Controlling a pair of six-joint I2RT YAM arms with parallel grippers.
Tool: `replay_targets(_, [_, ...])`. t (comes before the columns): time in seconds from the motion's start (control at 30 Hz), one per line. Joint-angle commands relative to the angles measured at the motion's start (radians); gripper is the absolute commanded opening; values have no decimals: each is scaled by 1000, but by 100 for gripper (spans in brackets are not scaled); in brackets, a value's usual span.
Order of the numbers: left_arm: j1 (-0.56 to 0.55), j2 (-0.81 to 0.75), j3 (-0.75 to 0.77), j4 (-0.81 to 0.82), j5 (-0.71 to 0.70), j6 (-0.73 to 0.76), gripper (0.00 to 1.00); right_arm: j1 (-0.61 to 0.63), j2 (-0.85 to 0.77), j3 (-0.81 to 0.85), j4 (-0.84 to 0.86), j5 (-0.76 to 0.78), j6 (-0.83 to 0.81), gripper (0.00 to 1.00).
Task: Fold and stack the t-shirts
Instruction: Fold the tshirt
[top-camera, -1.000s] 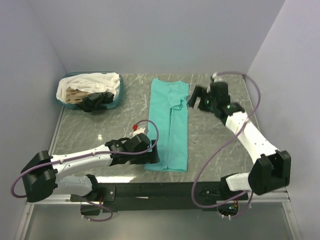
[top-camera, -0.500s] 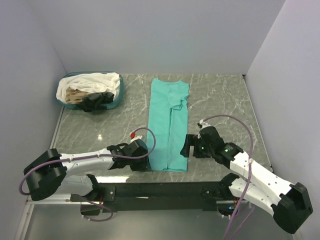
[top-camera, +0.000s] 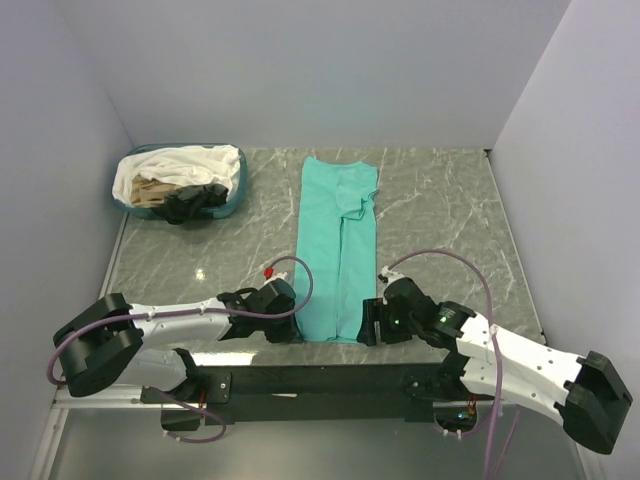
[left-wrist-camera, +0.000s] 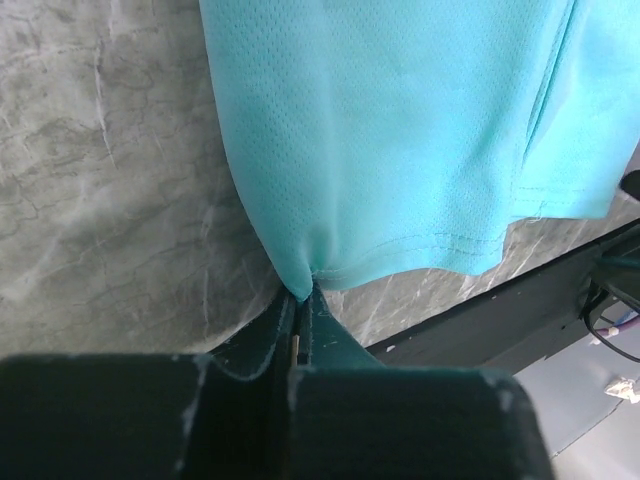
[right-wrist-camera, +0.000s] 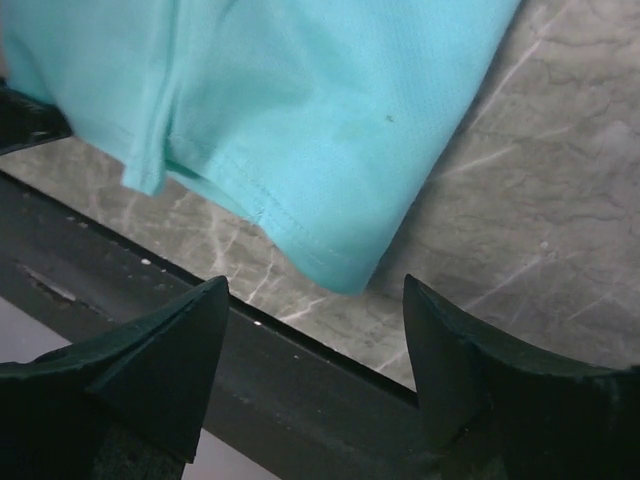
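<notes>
A teal-green t-shirt (top-camera: 340, 245) lies folded into a long strip down the middle of the table. My left gripper (top-camera: 296, 330) is at its near left hem corner and is shut on that corner; in the left wrist view the cloth (left-wrist-camera: 400, 140) puckers into the closed fingertips (left-wrist-camera: 303, 293). My right gripper (top-camera: 368, 325) hovers at the near right hem corner, open, with the hem corner (right-wrist-camera: 345, 270) just beyond the gap between its fingers and nothing in them. More t-shirts, white (top-camera: 190, 162), beige and black (top-camera: 195, 203), lie heaped in the basket.
An oval teal-rimmed basket (top-camera: 236, 196) stands at the back left of the marble table (top-camera: 440, 220). The table's near edge and black rail (top-camera: 330, 380) lie right below both grippers. Grey walls close in the back and sides.
The left gripper went from open to shut on the shirt's near left corner. The right arm swung from the far right of the table down to the near right corner, its jaws narrowing slightly.
</notes>
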Motion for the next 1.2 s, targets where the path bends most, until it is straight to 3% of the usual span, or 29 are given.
replay_targets(0.0, [1,17,-6,-20,-7,-2,1,22,45,-7,26,57,43,76])
replay_targets(0.27, [1,-14,-67,15,8,-63,1,36,92,-45,85,83,96,61])
replay_targets(0.37, [1,-9,-61,17,5,-57,1,38,111,-46,102,75,105,42])
replay_targets(0.4, [0,-8,-61,14,8,-66,1,36,118,-45,96,93,119,20])
replay_targets(0.5, [-5,-24,-82,21,36,-95,1,48,93,-62,76,104,157,0])
replay_targets(0.73, [-26,-155,-121,46,51,-103,1,70,-58,-74,38,74,215,0])
replay_targets(0.87, [-20,-156,-47,52,44,-46,1,68,-64,-42,84,107,208,0])
replay_targets(1.17, [144,-52,146,8,53,90,1,30,51,187,1,302,50,0])
